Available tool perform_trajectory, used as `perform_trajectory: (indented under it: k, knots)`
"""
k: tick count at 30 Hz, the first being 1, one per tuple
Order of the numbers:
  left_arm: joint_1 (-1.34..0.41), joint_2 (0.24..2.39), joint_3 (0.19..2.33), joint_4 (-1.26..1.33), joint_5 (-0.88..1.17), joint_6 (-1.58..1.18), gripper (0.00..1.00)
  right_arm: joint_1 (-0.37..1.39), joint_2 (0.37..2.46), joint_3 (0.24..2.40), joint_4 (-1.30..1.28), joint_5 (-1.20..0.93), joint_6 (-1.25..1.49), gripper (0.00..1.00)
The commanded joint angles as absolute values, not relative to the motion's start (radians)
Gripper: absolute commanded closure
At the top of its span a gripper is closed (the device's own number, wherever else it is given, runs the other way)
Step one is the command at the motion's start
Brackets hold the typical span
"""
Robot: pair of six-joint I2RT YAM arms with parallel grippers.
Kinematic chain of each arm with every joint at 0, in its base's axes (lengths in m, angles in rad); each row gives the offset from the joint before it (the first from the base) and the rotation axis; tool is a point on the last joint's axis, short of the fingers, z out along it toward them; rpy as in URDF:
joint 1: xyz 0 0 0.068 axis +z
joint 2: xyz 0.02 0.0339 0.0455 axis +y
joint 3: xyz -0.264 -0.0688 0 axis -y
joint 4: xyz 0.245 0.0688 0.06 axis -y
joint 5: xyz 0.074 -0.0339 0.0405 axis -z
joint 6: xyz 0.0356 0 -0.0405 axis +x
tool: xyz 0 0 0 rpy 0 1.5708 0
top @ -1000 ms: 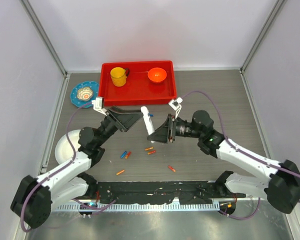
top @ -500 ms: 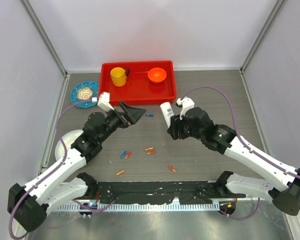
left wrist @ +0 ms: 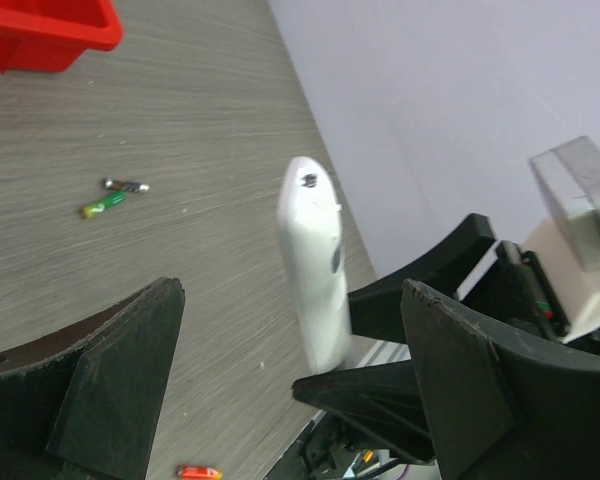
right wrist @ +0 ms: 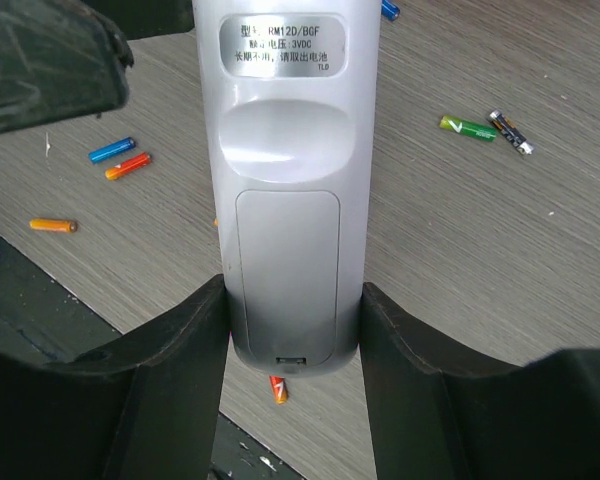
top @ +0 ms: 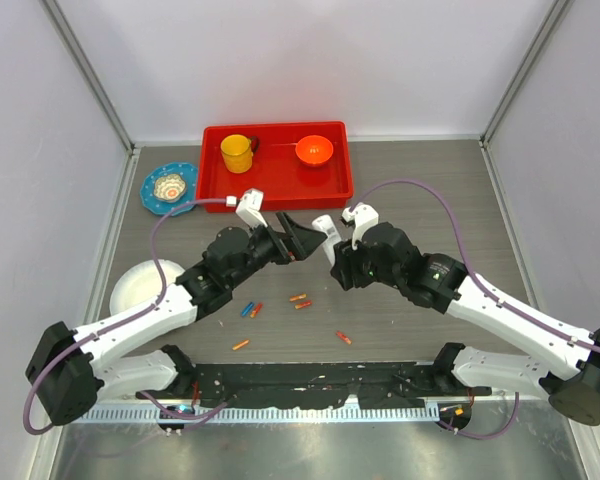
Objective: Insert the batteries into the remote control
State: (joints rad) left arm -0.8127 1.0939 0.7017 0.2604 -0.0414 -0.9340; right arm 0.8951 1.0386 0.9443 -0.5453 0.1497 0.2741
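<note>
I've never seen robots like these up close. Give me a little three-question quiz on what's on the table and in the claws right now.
1. True or false: the right gripper is clamped on the remote control.
2. Where do the loose batteries lie?
A. in the orange bowl
B. on the table
C. on the white plate
3. Fill in: the gripper whose jaws stand open, holding nothing, is the ____ one.

Key: 1 true. 2 B. 3 left: the left gripper is open, with the remote control just ahead of it.
</note>
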Motion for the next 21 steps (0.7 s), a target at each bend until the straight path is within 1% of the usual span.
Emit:
perform_trajectory:
  k: [1, 10, 21]
  knots:
    - [-0.833, 1.12, 0.715, 0.41, -0.066, -0.925, 0.08, 0.907, 1.04, 0.948, -0.466, 0.12, 0.294, 0.94]
    - [-0.85, 1.187, 0.736, 0.417, -0.074, -0.928, 0.16, 0.93, 1.055, 0.95, -0.436, 0.106, 0.313, 0.94]
    - [-0.864, 1.238, 0.735, 0.488, -0.069, -0.946, 0.3, 0.937, 1.051, 0.939, -0.423, 0.104, 0.321, 0.94]
